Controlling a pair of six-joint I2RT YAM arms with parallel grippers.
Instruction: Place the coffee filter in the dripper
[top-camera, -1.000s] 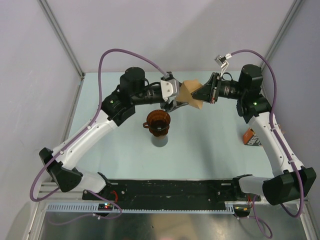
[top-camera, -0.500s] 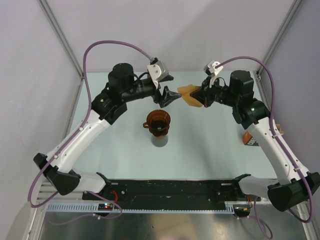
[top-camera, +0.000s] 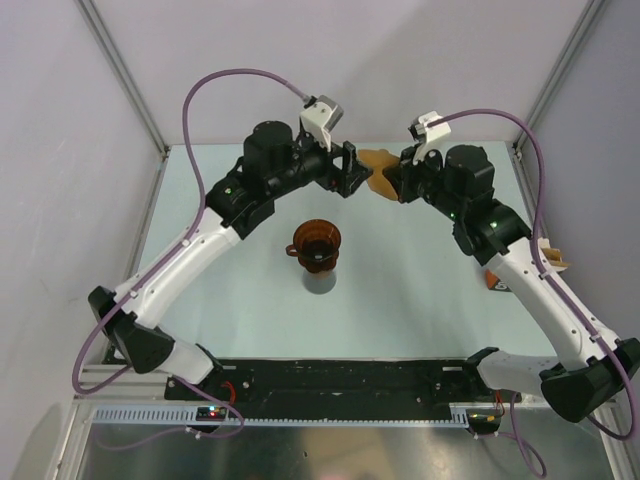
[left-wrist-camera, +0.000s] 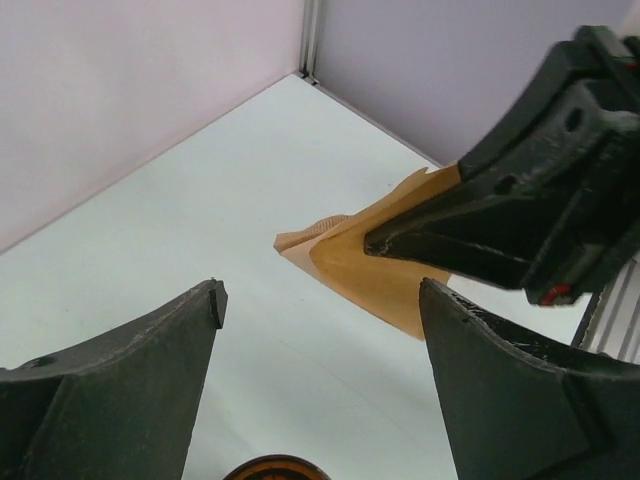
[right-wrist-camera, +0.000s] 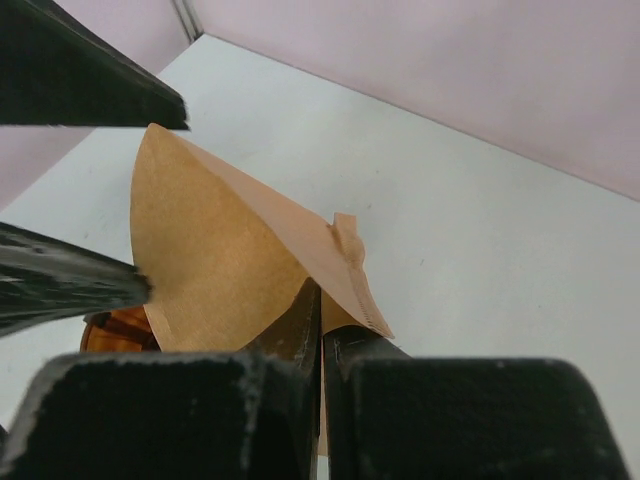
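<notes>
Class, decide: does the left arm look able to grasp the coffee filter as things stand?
Probably yes: the left gripper stands open facing the coffee filter, nothing between; the right gripper pinches its far side.

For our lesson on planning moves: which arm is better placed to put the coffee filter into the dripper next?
Left, probably, after a handover. The right claw is shut on the coffee filter, held in the air beyond the dripper. The left claw is open and empty.
</notes>
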